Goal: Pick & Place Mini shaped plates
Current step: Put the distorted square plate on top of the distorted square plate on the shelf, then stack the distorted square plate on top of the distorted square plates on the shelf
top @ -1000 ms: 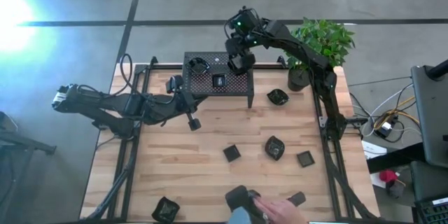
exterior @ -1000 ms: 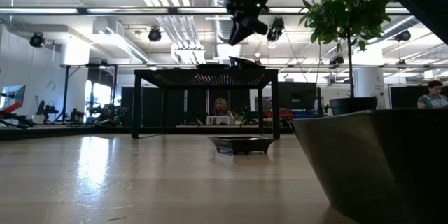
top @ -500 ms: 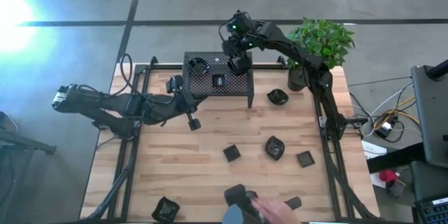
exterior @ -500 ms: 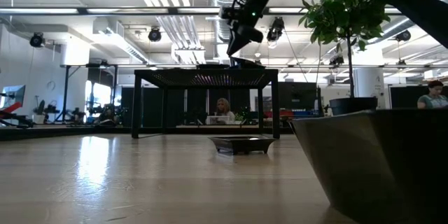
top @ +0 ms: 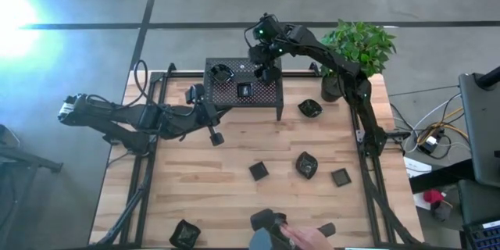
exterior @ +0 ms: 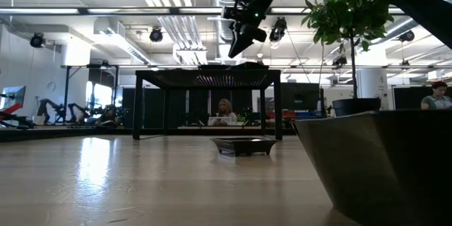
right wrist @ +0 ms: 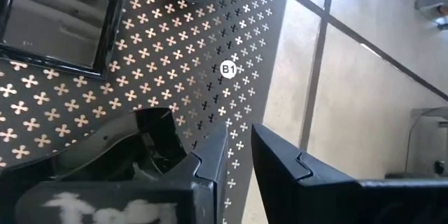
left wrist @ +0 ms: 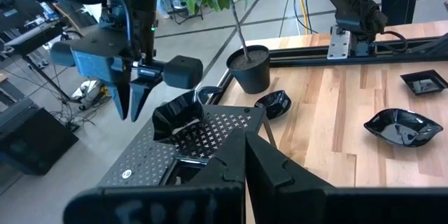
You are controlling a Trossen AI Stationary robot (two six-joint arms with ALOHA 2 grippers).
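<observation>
A black perforated rack [top: 244, 90] stands at the table's far side. On its top lie a square mini plate [top: 244, 90], a rounded one [top: 223, 73] and a leaf-like one [left wrist: 175, 115] near its far right corner. My right gripper [left wrist: 131, 101] hangs open just above the rack, fingers pointing down beside the leaf-like plate [right wrist: 143, 143], with bare rack top and a little floor showing between them. My left gripper [top: 216, 137] is shut, in front of the rack's near left, with nothing in it. More mini plates [top: 306, 164] [top: 258, 170] [top: 341, 176] lie on the wood.
A potted plant [top: 333, 86] stands at the far right, with a plate [top: 310, 108] in front of it. At the near edge a person's hand [top: 312, 236] reaches in beside a dark object [top: 266, 223]. Another plate [top: 185, 234] sits near left.
My right gripper has sunk a little toward the rack's top and rolled at the wrist, staying over the rack's far right corner. The leaf-like plate has stayed on the rack. The person's hand has shifted slightly at the near edge.
</observation>
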